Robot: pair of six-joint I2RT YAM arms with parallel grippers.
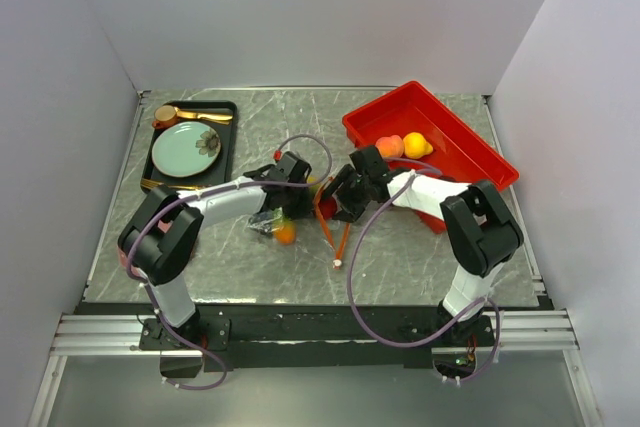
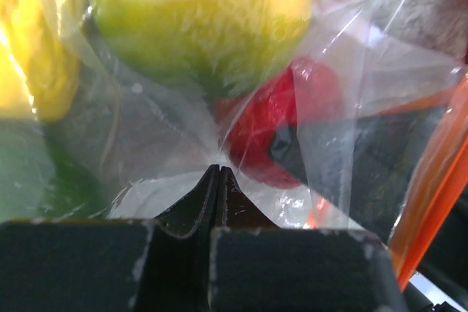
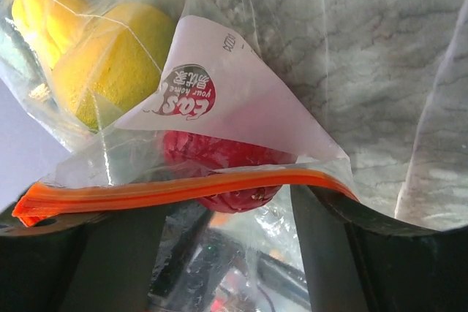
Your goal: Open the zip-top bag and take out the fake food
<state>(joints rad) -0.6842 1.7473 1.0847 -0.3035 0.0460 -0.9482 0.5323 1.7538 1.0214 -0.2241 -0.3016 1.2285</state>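
Observation:
The zip-top bag lies mid-table as a clear pouch, and its orange zip strip ends in a white slider. My left gripper is shut on the bag's film. Inside the bag are fake food pieces: a yellow-green one, a red one and an orange one. My right gripper is open at the bag's mouth. The zip strip lies across its fingers, with the red piece just beyond. Two yellow pieces sit deeper in the bag.
A red tray at the back right holds a peach piece and a yellow piece. A dark tray at the back left carries a mint-green plate and gold cutlery. White walls enclose the table.

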